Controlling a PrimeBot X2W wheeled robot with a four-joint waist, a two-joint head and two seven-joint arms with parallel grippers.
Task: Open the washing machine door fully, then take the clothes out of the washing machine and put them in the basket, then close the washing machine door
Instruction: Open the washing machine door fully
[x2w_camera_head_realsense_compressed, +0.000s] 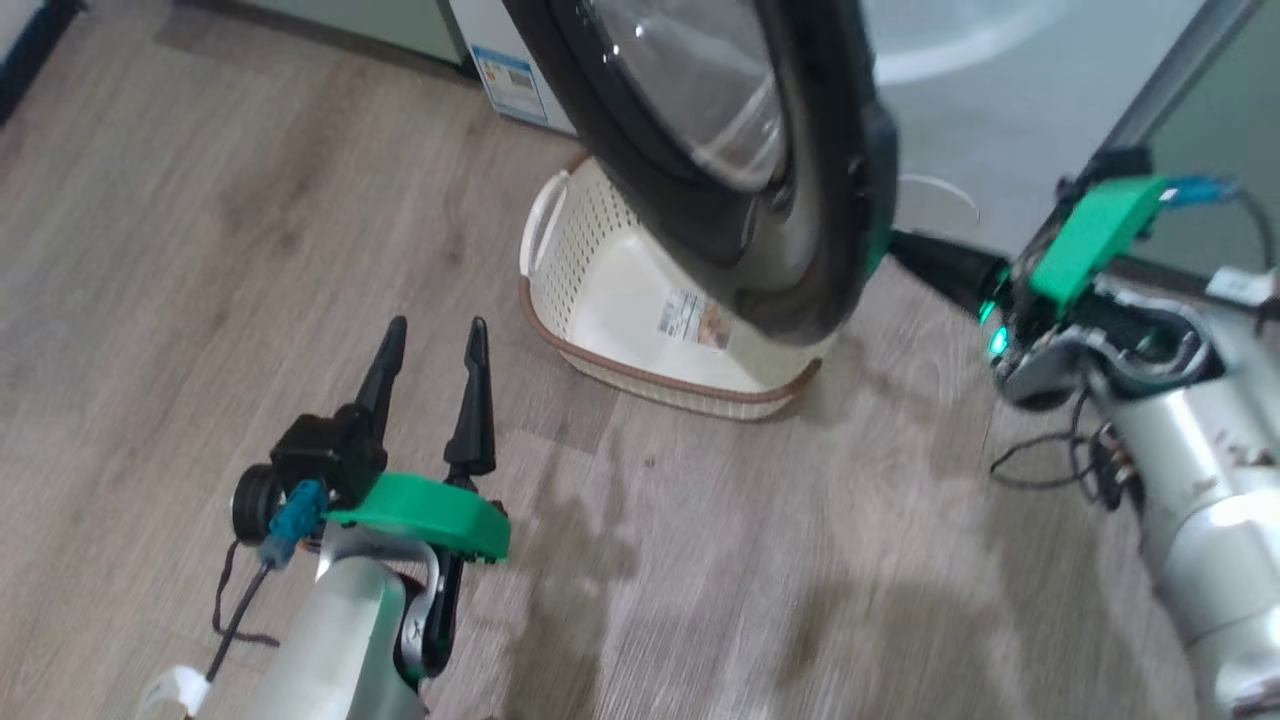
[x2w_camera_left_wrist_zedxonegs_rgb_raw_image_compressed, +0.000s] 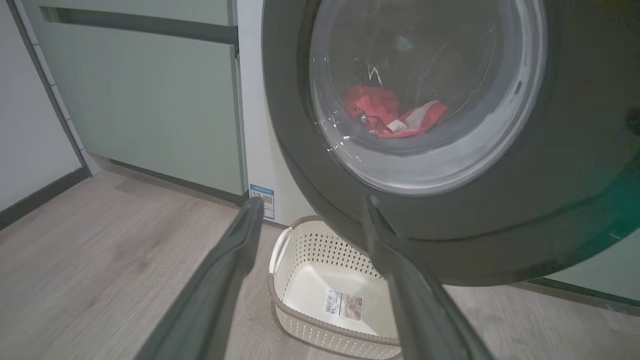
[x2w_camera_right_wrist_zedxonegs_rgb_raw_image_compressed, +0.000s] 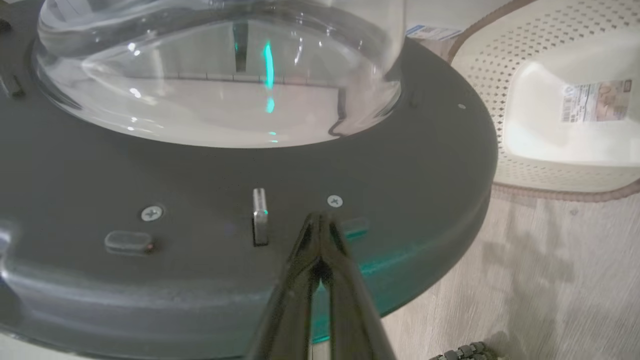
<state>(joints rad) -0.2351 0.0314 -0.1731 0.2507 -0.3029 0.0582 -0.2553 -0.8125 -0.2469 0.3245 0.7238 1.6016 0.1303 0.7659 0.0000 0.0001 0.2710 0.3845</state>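
The washing machine door stands partly open, its black rim and bulging clear window hanging over the basket. My right gripper is shut, its tips pressed against the inner face of the door rim beside a small metal latch; from the head it reaches in behind the door's edge. My left gripper hovers open and empty over the floor, left of the basket. Through the door window the red clothes lie in the drum. The white washing machine carries a blue label.
Pale green cabinets stand left of the washer, with a dark baseboard along the left wall. The cream basket is empty, a label on its bottom. Wooden floor stretches open in front.
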